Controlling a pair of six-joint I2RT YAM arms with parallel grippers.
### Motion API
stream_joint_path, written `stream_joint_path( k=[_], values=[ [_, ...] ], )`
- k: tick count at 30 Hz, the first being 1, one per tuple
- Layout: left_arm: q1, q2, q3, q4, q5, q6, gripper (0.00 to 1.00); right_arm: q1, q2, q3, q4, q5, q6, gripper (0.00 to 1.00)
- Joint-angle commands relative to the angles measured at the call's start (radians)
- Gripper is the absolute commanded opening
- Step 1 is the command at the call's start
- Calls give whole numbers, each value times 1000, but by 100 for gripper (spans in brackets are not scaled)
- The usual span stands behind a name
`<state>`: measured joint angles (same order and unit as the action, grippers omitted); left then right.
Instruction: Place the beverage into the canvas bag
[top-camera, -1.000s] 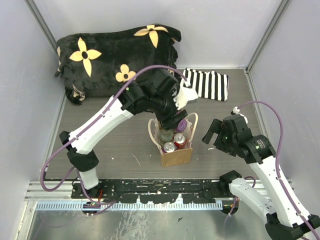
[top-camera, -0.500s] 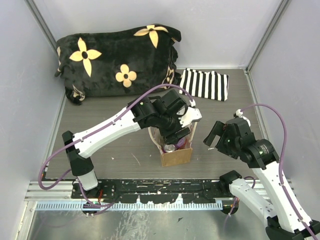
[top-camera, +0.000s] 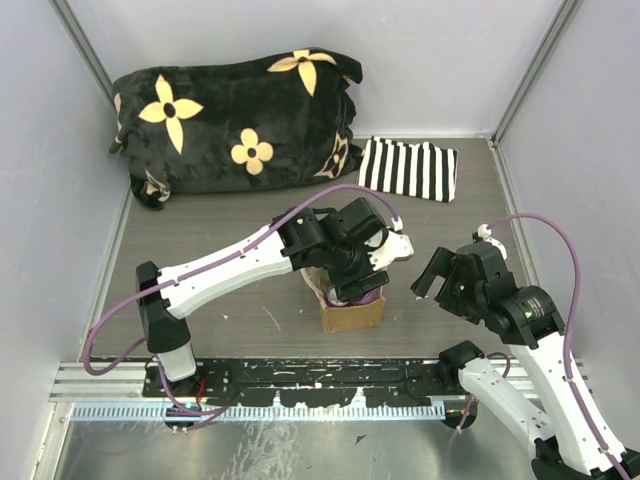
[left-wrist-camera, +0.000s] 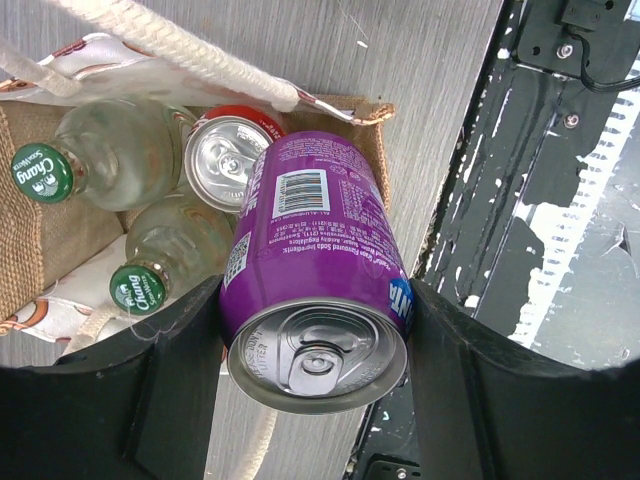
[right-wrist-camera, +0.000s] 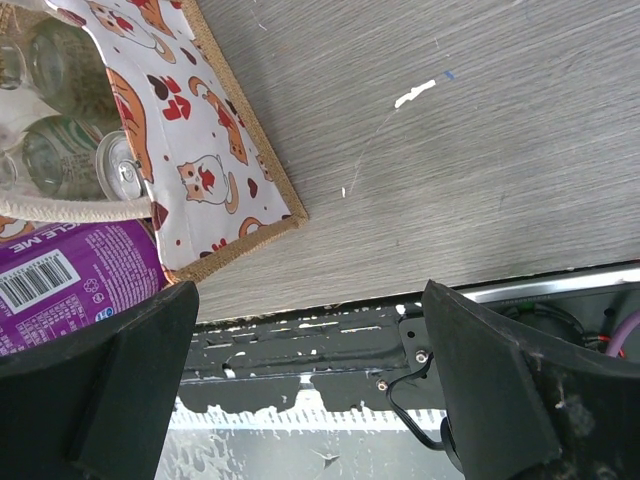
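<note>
My left gripper (left-wrist-camera: 315, 375) is shut on a purple soda can (left-wrist-camera: 312, 262) and holds it tilted over the open mouth of the canvas bag (top-camera: 352, 314). The bag (left-wrist-camera: 30, 250) holds two green-capped glass bottles (left-wrist-camera: 110, 160) and a red can (left-wrist-camera: 228, 160). In the top view my left gripper (top-camera: 362, 282) covers most of the bag. The can also shows in the right wrist view (right-wrist-camera: 70, 275), beside the bag's cat-print side (right-wrist-camera: 205, 150). My right gripper (right-wrist-camera: 310, 390) is open and empty, right of the bag, above the table's near edge; it also shows in the top view (top-camera: 428, 276).
A black plush cushion with yellow flowers (top-camera: 235, 120) lies at the back left. A black-and-white striped cloth (top-camera: 410, 170) lies at the back right. A black mounting rail (top-camera: 330, 375) runs along the near edge. Grey walls enclose the table.
My left gripper has moved slightly toward me and down over the bag with the purple can, now covering the bag's mouth. My right gripper drifted slightly toward me.
</note>
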<state>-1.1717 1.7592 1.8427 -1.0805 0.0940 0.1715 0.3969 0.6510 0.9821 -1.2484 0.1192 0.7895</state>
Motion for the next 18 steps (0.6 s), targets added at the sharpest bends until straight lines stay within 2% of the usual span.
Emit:
stream_joint_path(
  k=[1,10,18],
  values=[
    [-17,0,12,59,30,-9,0,-1,-7,0,9,28,9,100],
    [-68,31,23,42,94,-19,0,-1,-13,-11,7,33,8,100],
    [-87,67,32,33,80,3,0,-1,-39,-32,3,34,20,100]
  ],
)
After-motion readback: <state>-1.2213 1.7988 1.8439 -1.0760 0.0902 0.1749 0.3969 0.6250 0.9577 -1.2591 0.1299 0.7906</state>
